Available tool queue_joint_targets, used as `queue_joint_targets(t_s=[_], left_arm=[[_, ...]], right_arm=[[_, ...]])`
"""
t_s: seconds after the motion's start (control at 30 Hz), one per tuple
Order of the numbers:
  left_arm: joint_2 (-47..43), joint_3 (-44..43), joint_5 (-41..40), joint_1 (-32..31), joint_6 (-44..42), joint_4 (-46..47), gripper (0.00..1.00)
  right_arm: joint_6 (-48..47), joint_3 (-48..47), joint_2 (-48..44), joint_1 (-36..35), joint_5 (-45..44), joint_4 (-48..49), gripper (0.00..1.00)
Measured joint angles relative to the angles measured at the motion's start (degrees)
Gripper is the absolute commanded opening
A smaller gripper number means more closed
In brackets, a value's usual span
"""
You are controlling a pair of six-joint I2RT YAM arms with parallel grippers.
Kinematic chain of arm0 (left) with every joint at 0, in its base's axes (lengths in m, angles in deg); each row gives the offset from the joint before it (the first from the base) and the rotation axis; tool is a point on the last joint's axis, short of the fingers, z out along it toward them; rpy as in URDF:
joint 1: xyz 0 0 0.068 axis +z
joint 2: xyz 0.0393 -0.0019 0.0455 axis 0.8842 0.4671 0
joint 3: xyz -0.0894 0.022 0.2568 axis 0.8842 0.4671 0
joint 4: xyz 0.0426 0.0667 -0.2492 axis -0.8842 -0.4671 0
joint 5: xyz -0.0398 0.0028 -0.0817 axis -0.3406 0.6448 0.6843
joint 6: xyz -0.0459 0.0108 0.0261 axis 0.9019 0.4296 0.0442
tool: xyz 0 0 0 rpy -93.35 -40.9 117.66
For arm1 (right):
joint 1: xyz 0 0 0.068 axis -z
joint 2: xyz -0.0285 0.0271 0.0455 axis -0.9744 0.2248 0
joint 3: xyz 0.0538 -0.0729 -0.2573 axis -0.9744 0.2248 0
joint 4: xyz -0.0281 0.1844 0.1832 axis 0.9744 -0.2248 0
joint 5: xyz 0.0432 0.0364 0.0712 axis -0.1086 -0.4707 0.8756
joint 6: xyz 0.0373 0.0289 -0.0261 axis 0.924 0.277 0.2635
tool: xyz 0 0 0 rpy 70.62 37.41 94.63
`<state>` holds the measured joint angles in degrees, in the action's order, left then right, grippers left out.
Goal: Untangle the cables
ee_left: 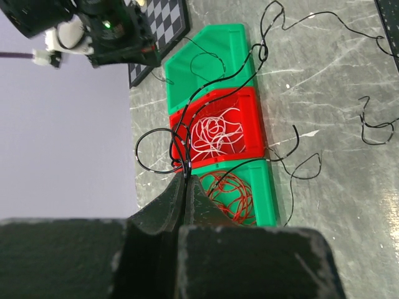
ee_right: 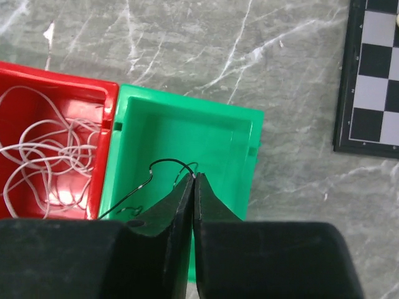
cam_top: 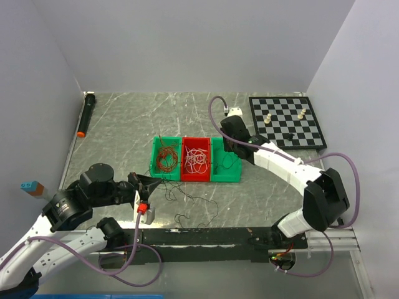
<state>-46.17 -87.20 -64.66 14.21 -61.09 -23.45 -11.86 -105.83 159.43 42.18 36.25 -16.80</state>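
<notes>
On the table (cam_top: pixel 124 124), in front of the bins, the black cables (ee_left: pixel 184 163) lie loose and run up into the left gripper (ee_left: pixel 187 177), which is closed on them. The red cables (cam_top: pixel 167 157) lie in the left green bin (cam_top: pixel 155 163) and the white cables (cam_top: pixel 197 159) in the red bin (cam_top: pixel 196 177). Over the right green bin (ee_right: pixel 206 131), the right gripper (ee_right: pixel 194 177) has its jaws almost together beside one black strand (ee_right: pixel 163 162). I cannot tell if it grips it.
</notes>
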Motion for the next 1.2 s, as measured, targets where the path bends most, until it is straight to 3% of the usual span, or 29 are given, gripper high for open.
queue_joint_targets(t_s=[0.17,0.2,0.4,0.6,0.77,0.97,1.1,1.2], left_arm=[[0.61,-0.74,0.57,0.46,0.00,0.17,0.01],[0.66,-0.76,0.72,0.61,0.02,0.22,0.01],[1.01,-0.79,0.85,1.11,0.00,0.24,0.01],[1.20,-1.09,0.96,1.55,1.29,2.10,0.01],[1.38,-1.22,-0.44,2.12,6.71,9.18,0.01],[2.16,-2.95,-2.32,2.75,12.44,16.70,0.01],[2.16,-3.28,-2.27,2.84,12.94,17.07,0.01],[2.25,-3.26,-2.23,3.28,12.87,16.61,0.01]], right_arm=[[1.60,-0.44,3.43,1.14,1.84,0.37,0.65],[1.95,-0.46,4.02,1.29,2.25,0.37,0.68],[2.84,-1.20,4.59,1.36,3.89,-0.04,0.72],[3.52,-1.20,-0.94,1.38,6.10,-0.72,0.77],[4.02,2.34,-14.97,1.25,11.21,1.51,0.87],[4.35,16.15,-38.18,-1.77,21.66,6.40,0.95],[4.11,21.77,-46.23,-5.66,29.22,6.86,0.98],[3.34,22.05,-47.12,-9.70,32.74,7.34,1.00]])
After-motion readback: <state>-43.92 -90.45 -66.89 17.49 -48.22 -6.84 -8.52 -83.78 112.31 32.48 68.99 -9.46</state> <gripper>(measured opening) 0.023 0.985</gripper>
